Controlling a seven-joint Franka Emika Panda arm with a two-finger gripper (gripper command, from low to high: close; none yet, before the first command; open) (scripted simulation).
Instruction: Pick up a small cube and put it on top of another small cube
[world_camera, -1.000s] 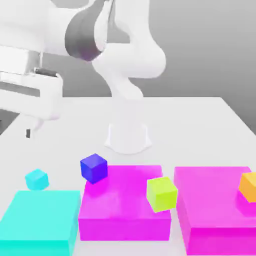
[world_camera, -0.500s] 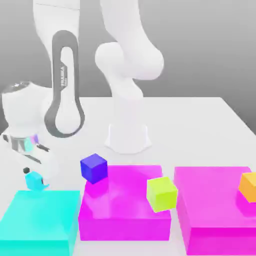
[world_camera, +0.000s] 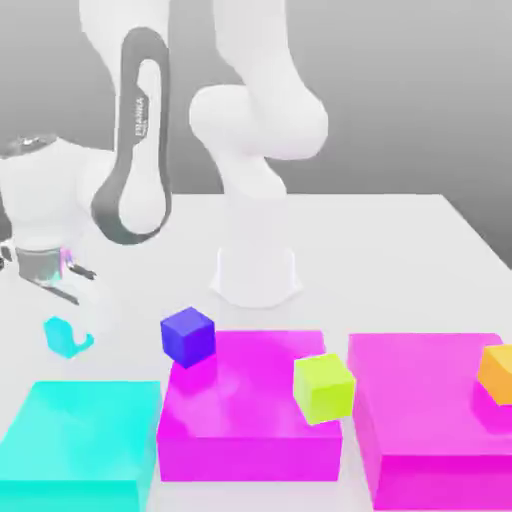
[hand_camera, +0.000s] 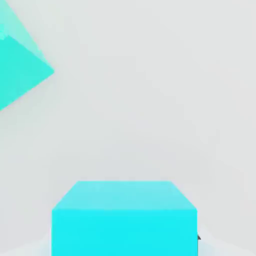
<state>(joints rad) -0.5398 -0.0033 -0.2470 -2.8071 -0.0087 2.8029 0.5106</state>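
The small cyan cube (world_camera: 60, 335) is pinched in the hand (world_camera: 62, 325), lifted a little above the white bench (world_camera: 400, 250) near its edge at the exterior view's left. Just beside it lies the big flat cyan block (world_camera: 80, 440). Further along are a dark blue cube (world_camera: 187, 335) and a pink block (world_camera: 250, 410).

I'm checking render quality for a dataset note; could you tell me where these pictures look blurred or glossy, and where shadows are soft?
Exterior view: the small cube and the gripper above it look smeared, while the magenta block shows a pale glossy sheen on top. Hand view: the small cube has crisp edges, flat matte colour, and hardly any shadow on the table.
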